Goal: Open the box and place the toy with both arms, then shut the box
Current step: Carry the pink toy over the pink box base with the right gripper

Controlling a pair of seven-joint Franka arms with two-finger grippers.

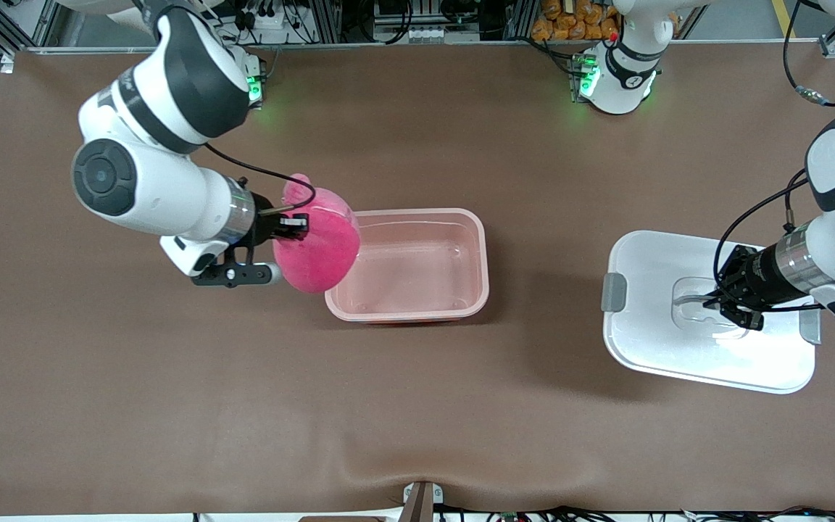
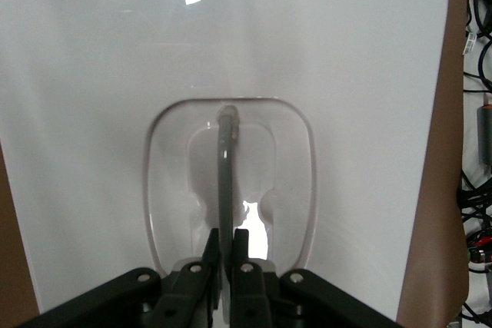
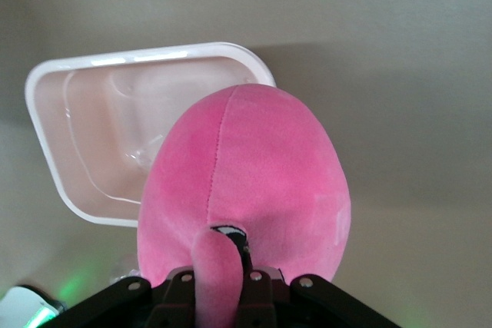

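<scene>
**Toy held at the rim of the open box**

The rounded hot-pink plush toy (image 1: 316, 243) hangs clamped in the right gripper (image 1: 294, 226), whose black fingers pinch one floppy ear — the right wrist view shows that ear (image 3: 214, 270) drawn up between them while the smooth, seamed body bulges away below. The toy is up in the air over the end of the rounded-rectangular translucent pink plastic box (image 1: 475, 290) that lies toward the right arm's end of the table; part of its body overlaps the rim there, the rest hangs over bare table. From the gripper, the open cavity lies straight ahead along the direction the fingers point, and the box's long axis runs the same way, toward the left arm's end of the table. By that judgement, the coming move is a short carry forward over the cavity, then a release; the right arm is plainly the nearer one.

The box stands empty and lidless, its pale walls glossy. Well apart from it, toward the left arm's end, the white plastic lid (image 1: 649, 341) with grey side clips is held by the left gripper (image 1: 725, 308), clenched on the thin grey handle (image 2: 224, 182) in the recess — so the lid waits for closing.
</scene>
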